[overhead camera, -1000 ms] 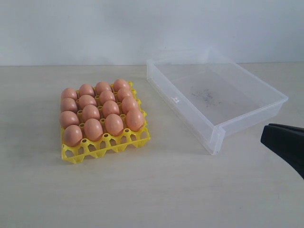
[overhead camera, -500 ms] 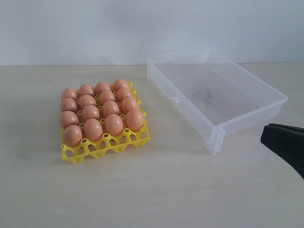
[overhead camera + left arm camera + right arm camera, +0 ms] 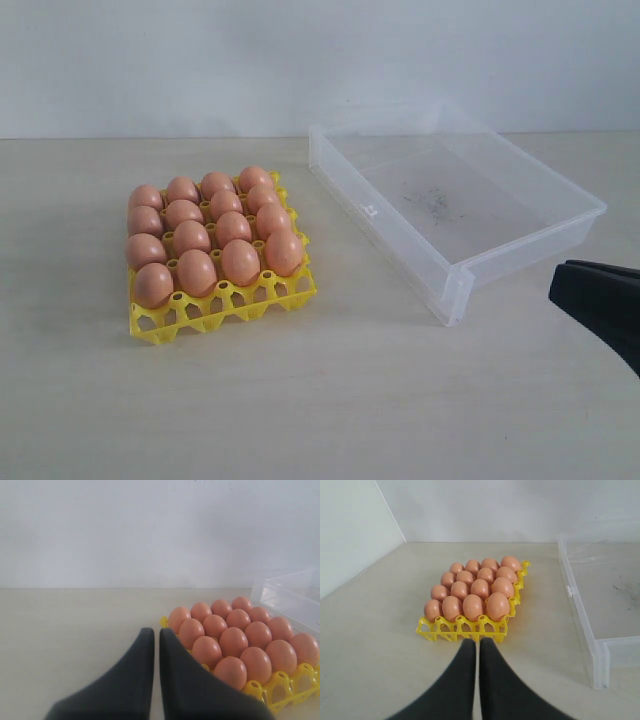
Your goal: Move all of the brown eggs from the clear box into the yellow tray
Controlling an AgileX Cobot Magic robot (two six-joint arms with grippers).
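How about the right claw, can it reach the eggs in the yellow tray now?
Probably yes: the shut right claw points straight at the brown eggs in the yellow tray, with only table between them.

place: lab test bench | evidence: bare pale table (image 3: 350, 400), blank white wall (image 3: 300, 60)

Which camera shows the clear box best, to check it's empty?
The exterior view: the whole clear box shows, its floor bare except dark scuffs. The right wrist view cuts it off at the frame edge; the left wrist view catches only one corner.
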